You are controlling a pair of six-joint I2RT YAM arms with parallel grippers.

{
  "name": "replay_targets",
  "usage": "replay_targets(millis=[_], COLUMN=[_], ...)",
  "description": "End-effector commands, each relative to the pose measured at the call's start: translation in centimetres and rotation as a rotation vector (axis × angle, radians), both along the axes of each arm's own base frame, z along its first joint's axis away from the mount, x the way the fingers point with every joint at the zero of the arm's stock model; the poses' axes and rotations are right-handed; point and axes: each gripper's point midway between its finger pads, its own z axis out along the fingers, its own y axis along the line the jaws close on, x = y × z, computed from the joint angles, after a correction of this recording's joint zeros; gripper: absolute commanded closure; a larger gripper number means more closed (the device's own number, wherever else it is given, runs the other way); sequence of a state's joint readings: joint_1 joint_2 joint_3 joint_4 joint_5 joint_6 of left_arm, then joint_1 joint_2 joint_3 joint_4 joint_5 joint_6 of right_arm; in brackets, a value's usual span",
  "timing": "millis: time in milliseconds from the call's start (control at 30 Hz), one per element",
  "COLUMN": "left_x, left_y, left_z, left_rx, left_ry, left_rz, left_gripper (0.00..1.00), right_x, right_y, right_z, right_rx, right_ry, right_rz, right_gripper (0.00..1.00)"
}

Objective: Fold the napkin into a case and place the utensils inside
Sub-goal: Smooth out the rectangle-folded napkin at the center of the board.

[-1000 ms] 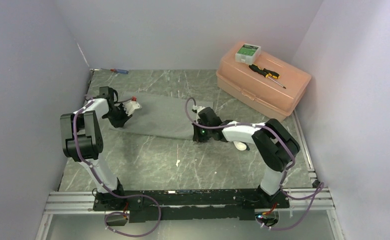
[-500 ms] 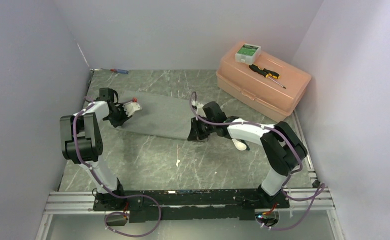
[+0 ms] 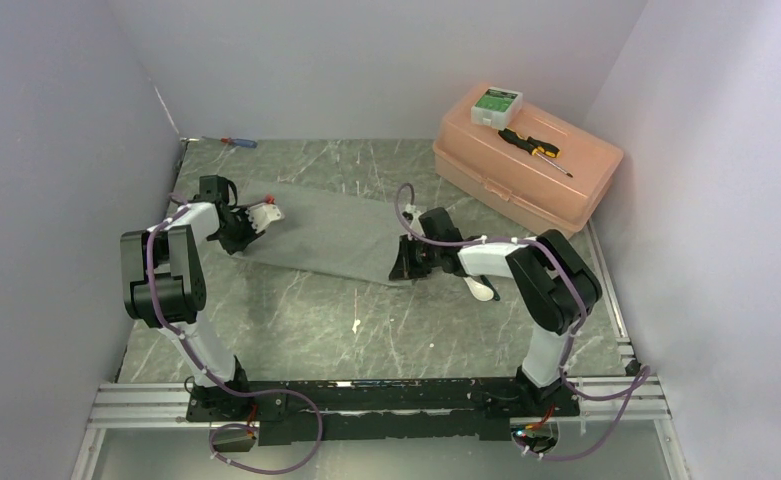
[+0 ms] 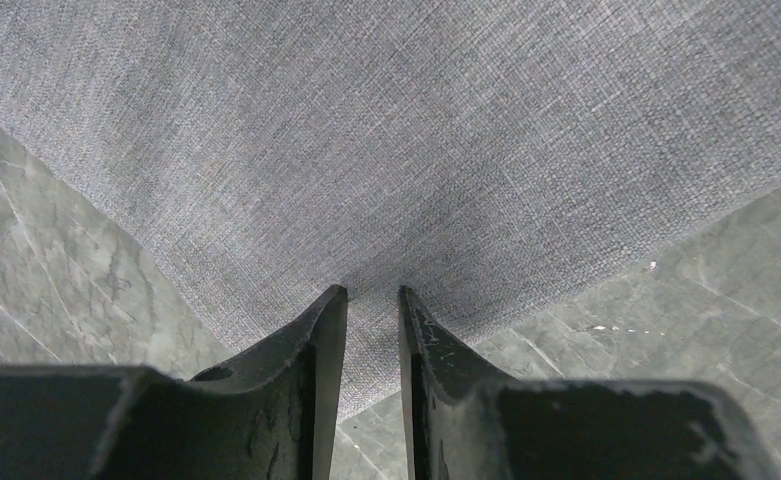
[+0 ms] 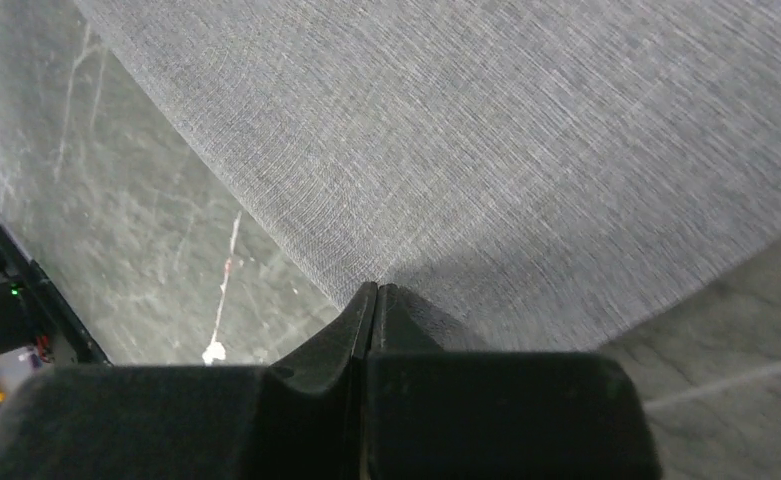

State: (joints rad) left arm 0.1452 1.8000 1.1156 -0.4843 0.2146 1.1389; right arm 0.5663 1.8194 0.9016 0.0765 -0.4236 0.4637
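The napkin [image 3: 321, 235] is a plain grey cloth with a fine, even weave: matte, soft, no print. It lies flat on the table [image 3: 296, 320] as a long slanted strip. One end is near the left edge and the other is toward the middle, closer to the front. Its long edges look straight, and from above the surface shows no creases.

The left gripper [image 4: 366, 295] sits low at the strip's left end. Its dark, scuffed fingers taper to blunt tips and stand a narrow slit apart, with a corner of the cloth running between them. Whether they pinch it cannot be told. The right gripper [image 5: 374, 290] is at the strip's other end, its black fingers pressed together with no gap. The tips rest on the cloth near its edge, just beside the corner, which the gripper's own body hides.

The table is hard and smooth, grey-green with pale marble veins. A white spoon [image 3: 481, 290] lies on it just right of the napkin, partly under the right arm.

At the back right corner stands a box [image 3: 566, 190] of peach, translucent plastic with rounded corners and a lid seam. On the lid rest a small green-and-white carton [image 3: 496, 104] and a black-and-yellow screwdriver [image 3: 534, 148]. A red-and-blue screwdriver [image 3: 238, 142] lies at the back left corner — well apart from the cloth.
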Motion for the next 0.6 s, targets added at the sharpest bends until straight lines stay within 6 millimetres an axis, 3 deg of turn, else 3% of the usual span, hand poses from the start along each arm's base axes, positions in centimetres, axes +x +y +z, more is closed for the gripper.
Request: replay_targets(millis=[0,67,167,267,567], left_x=[-0.2,-0.4,-0.8,-1.4,-2.2], left_y=[-0.1,0.0,-0.2,-1.0,-2.4], left_z=[-0.4,-0.5,-0.5,-0.1,3.2], left_rx=[0.008,0.01,0.003,-0.047,-0.183], left_ry=[-0.004,0.001,0.011,0.042,0.123], left_rz=[-0.004,-0.005,-0.007,-0.001,0.032], left_gripper=[0.68,0.66,0.46,0.35,0.34], right_x=[-0.5,-0.7,-0.4,-0.1,-0.9], right_y=[-2.9,-4.3,-5.7,-6.2,-8.9], right_z=[-1.1,-1.8,-2.2,-2.0,-1.5], right_rx=[-0.042,-0.072,-0.104,-0.127,-0.286], right_ry=[0.001,0.007,0.006,-0.009,0.002], right_rz=[-0.066,-0.091,-0.113,-0.109,-0.104], right_gripper=[1.0,1.0,1.0,1.0,1.0])
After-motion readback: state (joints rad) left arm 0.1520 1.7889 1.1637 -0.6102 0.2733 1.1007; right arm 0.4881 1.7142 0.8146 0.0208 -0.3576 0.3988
